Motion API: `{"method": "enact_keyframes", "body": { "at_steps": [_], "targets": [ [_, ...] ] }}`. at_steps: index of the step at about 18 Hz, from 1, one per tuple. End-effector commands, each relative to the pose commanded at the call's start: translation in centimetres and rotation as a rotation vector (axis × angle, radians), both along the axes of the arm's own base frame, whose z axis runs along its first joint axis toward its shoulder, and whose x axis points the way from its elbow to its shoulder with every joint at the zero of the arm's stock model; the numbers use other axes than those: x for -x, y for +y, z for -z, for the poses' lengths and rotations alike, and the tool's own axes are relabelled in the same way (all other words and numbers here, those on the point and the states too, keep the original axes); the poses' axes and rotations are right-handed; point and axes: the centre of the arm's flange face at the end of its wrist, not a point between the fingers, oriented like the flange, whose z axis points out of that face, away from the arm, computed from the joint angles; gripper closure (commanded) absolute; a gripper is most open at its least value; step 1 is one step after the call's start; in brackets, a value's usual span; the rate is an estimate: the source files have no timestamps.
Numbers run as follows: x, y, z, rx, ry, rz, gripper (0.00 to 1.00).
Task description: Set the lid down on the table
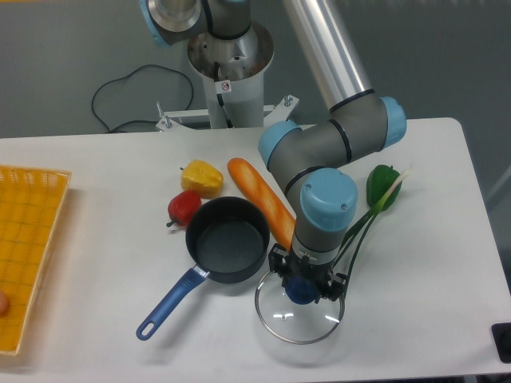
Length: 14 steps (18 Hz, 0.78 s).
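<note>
**Glass lid low over the table, gripper on the knob**

So the round clear glass lid with the thin metal rim hung low over the front of the big white rounded-corner table, just right of the dark saucepan with the blue handle, its rim nearly touching the pan's. You could see the tabletop straight through the glass, plus a couple of small light glints. The two-finger gripper was clamped on the dark blue centre knob, fingers snug on both sides.

The lid wasn't actually resting on the table but hanging clearly above it. The arm's wrist blocked the far edge of the rim and the lower end of the long orange bread-like loaf. The yellow mesh basket was cut off at the left edge
</note>
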Motion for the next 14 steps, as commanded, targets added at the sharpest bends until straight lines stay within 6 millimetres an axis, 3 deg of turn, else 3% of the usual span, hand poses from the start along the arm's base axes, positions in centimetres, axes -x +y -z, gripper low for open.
{"method": "enact_keyframes", "body": {
  "at_steps": [14],
  "targets": [
    [-1.1,0.2,1.4,0.014,-0.021,-0.006,0.33]
  ]
}}
